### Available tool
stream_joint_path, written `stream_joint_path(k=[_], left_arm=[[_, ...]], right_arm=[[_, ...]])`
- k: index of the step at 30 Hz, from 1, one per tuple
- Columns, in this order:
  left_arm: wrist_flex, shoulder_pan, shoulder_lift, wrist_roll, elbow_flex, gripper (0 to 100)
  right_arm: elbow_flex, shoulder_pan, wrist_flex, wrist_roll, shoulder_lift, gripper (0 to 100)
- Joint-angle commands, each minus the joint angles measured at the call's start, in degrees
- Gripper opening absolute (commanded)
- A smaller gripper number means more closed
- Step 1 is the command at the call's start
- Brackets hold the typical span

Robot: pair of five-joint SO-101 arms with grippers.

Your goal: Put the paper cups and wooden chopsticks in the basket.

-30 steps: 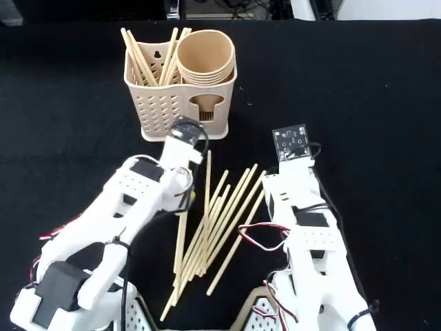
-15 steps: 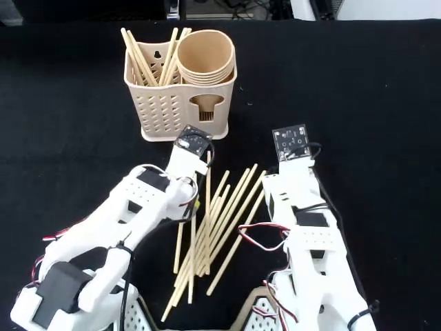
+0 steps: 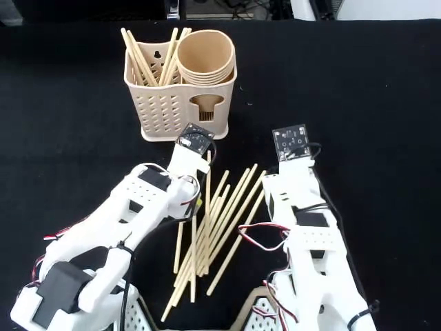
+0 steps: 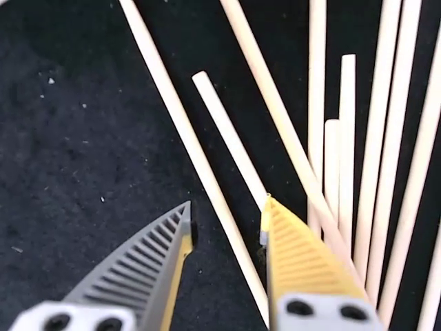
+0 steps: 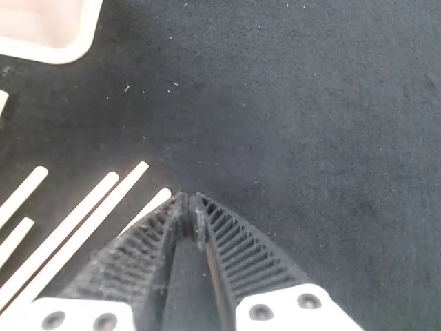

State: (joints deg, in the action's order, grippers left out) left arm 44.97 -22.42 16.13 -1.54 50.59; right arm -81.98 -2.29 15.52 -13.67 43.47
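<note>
From above, the basket (image 3: 180, 103) stands on the black table (image 3: 358, 89). The paper cups (image 3: 205, 55) sit stacked in one of its compartments, and a bunch of wooden chopsticks (image 3: 148, 58) stands in the compartment beside them. The loose chopsticks (image 3: 220, 221) lie fanned on the cloth in front of the basket, on the arms' side. The left arm (image 3: 138, 214) leans over the end of that pile nearer the basket, its wrist just short of the basket's front wall. The right arm (image 3: 303, 221) lies on the far side of the pile from it, further from the basket.

In the left wrist view, the left gripper (image 4: 228, 203) is down at the cloth with its fingers apart. One chopstick (image 4: 200, 165) runs between the tips (not clamped), with more sticks beside the yellow finger (image 4: 296, 255).

In the right wrist view, the right gripper (image 5: 188, 200) has its fingers together on nothing. Several chopstick ends lie just beside it, and a corner of the basket shows beyond.
</note>
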Motion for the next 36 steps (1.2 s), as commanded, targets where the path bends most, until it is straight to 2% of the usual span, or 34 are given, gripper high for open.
stream_joint_path(k=[1, 5, 11, 18, 23, 29, 36], left_arm=[[-4.22, -0.13, 0.35, 0.35, -1.27, 18], [-7.74, -0.31, 1.05, -0.09, 0.22, 18], [-7.91, -0.57, 0.35, 0.26, 1.80, 18], [-7.65, 3.21, 0.35, 0.35, 2.59, 18], [-7.65, 3.38, 0.26, 0.35, 2.86, 18], [-7.65, -1.80, 0.26, 0.35, 4.62, 18], [-7.65, -2.33, 0.26, 0.35, 4.79, 17]], right_arm=[[0.22, 0.35, -1.14, 0.00, 1.27, 2.5], [0.22, 0.35, -1.14, 0.00, 1.27, 2.5], [0.22, 0.44, -1.14, 0.00, 1.27, 2.5], [0.22, 0.44, -1.14, 0.00, 1.27, 2.5], [0.22, 0.44, -1.14, 0.00, 1.27, 2.5], [0.22, 0.44, -1.14, 0.00, 1.27, 2.5], [0.22, 0.44, -1.14, 0.00, 1.27, 2.5]])
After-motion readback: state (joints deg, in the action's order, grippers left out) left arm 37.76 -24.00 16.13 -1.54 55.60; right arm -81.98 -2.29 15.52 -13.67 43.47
